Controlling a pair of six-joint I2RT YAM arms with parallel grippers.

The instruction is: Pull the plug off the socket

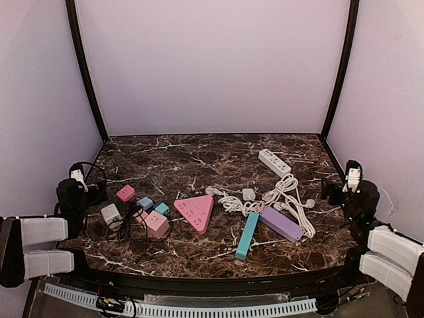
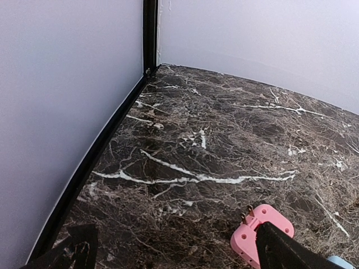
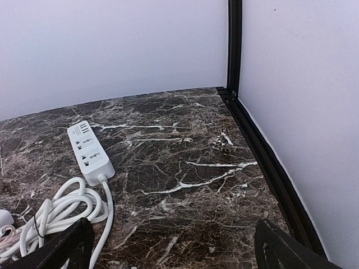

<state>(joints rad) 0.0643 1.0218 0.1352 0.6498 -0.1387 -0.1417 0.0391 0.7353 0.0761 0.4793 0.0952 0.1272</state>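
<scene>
A pink cube socket [image 1: 158,224] lies at the front left of the marble table [image 1: 199,156]. A black plug [image 1: 140,212] with a looped black cord [image 1: 132,232] sits against its far left side. My left gripper [image 1: 93,193] is open and empty, low at the left edge, left of the sockets. In the left wrist view its open fingers [image 2: 283,251] frame bare marble [image 2: 185,140] and a small pink adapter [image 2: 252,232]. My right gripper [image 1: 331,191] is open and empty at the right edge; in the right wrist view [image 3: 174,260] it holds nothing.
Near the cube lie a white adapter [image 1: 111,215], a pink adapter [image 1: 125,193], and blue [image 1: 145,203] and teal [image 1: 161,209] adapters. Further right lie a pink triangular strip [image 1: 196,212], a teal strip [image 1: 247,236], a purple strip [image 1: 281,224], and a white strip [image 1: 274,161] [image 3: 88,149] with coiled white cords [image 1: 285,195].
</scene>
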